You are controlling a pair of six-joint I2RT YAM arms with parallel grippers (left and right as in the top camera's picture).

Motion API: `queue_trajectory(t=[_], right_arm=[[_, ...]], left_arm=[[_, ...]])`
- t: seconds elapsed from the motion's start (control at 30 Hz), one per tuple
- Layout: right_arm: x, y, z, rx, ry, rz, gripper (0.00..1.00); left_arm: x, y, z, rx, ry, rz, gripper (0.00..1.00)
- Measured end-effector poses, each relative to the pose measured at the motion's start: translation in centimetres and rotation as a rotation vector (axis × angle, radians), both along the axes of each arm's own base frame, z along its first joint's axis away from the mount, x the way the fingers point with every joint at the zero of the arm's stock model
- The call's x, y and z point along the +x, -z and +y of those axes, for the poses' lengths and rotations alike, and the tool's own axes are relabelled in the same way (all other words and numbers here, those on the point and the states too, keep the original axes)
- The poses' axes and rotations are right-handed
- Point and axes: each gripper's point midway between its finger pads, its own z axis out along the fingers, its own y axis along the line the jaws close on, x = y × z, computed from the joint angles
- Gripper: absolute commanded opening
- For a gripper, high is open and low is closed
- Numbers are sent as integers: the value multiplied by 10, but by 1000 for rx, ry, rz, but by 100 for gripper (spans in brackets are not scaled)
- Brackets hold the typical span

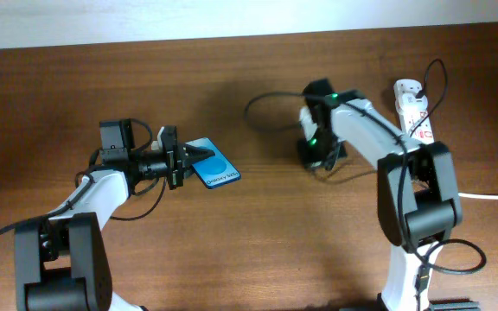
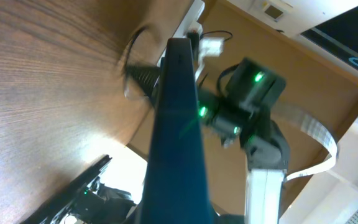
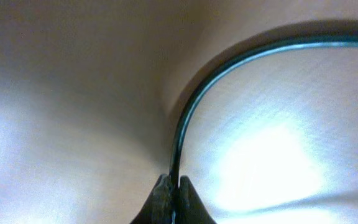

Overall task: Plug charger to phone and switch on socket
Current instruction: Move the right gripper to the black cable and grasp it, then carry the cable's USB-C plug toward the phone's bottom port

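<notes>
Both jaws closed: right jaws pinch thin charger cable, plug tip not visible; left jaws clamp phone by edge, 9 o'clock on table. Socket at 2 o'clock. Risks: cable slipping through pinch; tip missing port; phone twisting. Glossy dark wood-grain, glare; pale wall at 12 o'clock.

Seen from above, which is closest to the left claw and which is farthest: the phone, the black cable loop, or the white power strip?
1. phone: held in the left gripper itself.
2. charger loop: mid-table, off to the right.
3. socket: far right, at the back.
</notes>
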Motion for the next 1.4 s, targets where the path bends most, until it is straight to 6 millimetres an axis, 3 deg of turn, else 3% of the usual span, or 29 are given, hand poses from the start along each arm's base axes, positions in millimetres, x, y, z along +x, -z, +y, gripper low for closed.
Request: queue_trajectory(t=[0.03,0.13,0.23,0.27,0.37,0.43,0.47,0.6,0.63,0.7,0.77,0.93,1.03,1.23,1.4], right_arm=[[-19,-2,15,16,-61,56,40],[-40,-4,41,33,-152,98,84],[-30,-3,43,33,-76,63,91],[-20,-2,41,30,-7,40,100],[12,-1,25,49,291,-19,98],[29,-5,29,136,416,-33,99],[31,-6,36,169,466,-21,98],[36,-10,64,228,611,-5,76],[37,-10,66,220,667,0,67],[39,-10,66,210,751,4,59],[42,-9,65,204,798,-2,54],[53,-8,64,213,821,-46,53],[56,3,64,235,822,-74,49],[56,9,69,278,827,-80,4],[50,11,68,276,746,-82,4]], left_arm=[[0,0,0,1,-1,0,0],[0,0,0,1,-1,0,0],[0,0,0,1,-1,0,0],[0,0,0,1,0,0,0],[0,0,0,1,0,0,0],[0,0,0,0,0,0,0],[0,0,0,0,0,0,0],[0,0,0,-2,2,0,0],[0,0,0,-2,2,0,0],[0,-1,0,-3,2,-1,0],[-1,-1,0,-6,4,-1,0],[-1,-1,-1,-8,6,0,0],[-1,-1,-1,-8,6,-1,0],[-1,-1,0,-9,6,-1,0],[-1,-2,0,-9,6,0,0]])
